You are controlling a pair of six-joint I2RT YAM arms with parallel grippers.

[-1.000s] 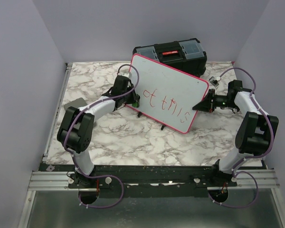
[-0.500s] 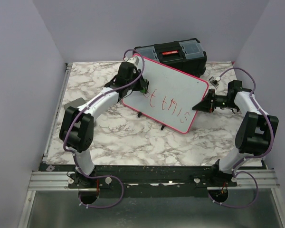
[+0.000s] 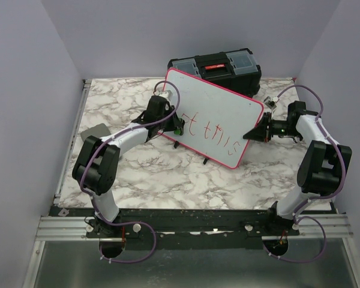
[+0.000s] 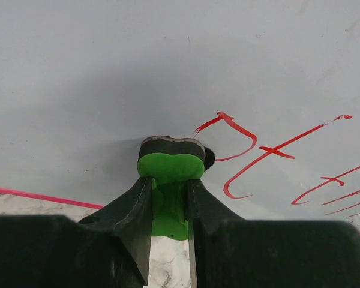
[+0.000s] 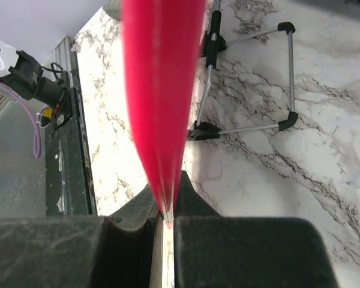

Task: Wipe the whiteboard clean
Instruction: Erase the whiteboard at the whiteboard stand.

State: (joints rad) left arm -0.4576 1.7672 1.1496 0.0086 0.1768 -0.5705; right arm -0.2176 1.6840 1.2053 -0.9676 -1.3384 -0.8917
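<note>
The whiteboard point(image 3: 219, 111), white with a pink-red rim, stands tilted on the marble table with red handwriting point(image 3: 213, 133) across its lower part. My left gripper point(image 3: 177, 127) is shut on a green eraser point(image 4: 170, 165). The eraser's dark felt point(image 4: 171, 144) presses on the board point(image 4: 168, 60) just left of the red letters point(image 4: 246, 141). My right gripper point(image 3: 251, 134) is shut on the board's right rim. In the right wrist view the rim point(image 5: 161, 90) runs down between the fingers point(image 5: 195, 201).
A black toolbox point(image 3: 219, 65) stands behind the board. A small grey flat pad point(image 3: 91, 131) lies at the table's left edge. The board's wire stand with black feet point(image 5: 252, 78) rests on the marble table point(image 3: 168, 174). Lilac walls close in on three sides.
My left gripper swept the eraser up toward the board's top left corner, then back down to the left end of the writing. Part of the leftmost letter is gone. The right arm has not moved.
</note>
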